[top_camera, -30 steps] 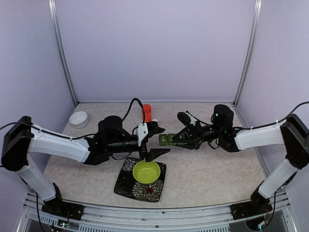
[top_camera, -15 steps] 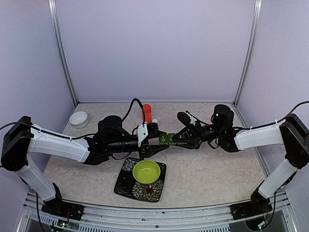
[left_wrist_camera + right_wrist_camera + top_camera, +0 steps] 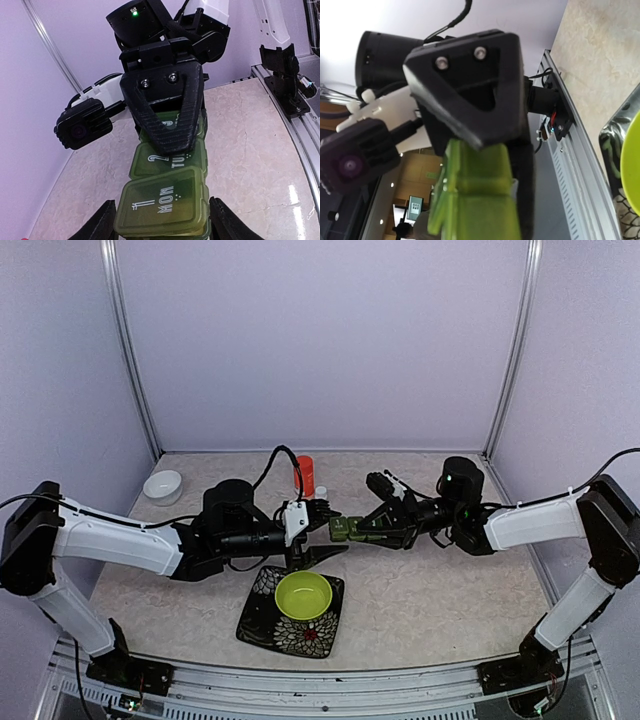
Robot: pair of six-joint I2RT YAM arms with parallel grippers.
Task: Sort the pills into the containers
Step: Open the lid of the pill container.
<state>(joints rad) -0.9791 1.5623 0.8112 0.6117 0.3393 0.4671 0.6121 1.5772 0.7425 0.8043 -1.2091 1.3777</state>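
Right hand (image 3: pixel 362 528) pinches the pillbox (image 3: pixel 162 205), held above mid-desk (image 3: pixel 440 590). Left hand (image 3: pixel 335 530) is spread, fingers (image 3: pixel 102 225) flanking the MON end. They seem apart from the box, though contact is unclear.

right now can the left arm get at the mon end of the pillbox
Probably yes: the left gripper is open, its fingers flanking the MON end of the pillbox, and the right gripper clamps only the far compartments, leaving that end free.

Pillbox (image 3: pixel 343 529): I saw it between left gripper (image 3: pixel 334 532) and right gripper (image 3: pixel 366 528).
Bowl (image 3: pixel 303 595): sat on the plate (image 3: pixel 258 612), before the pillbox.
Bottle (image 3: pixel 305 472): stood behind it.
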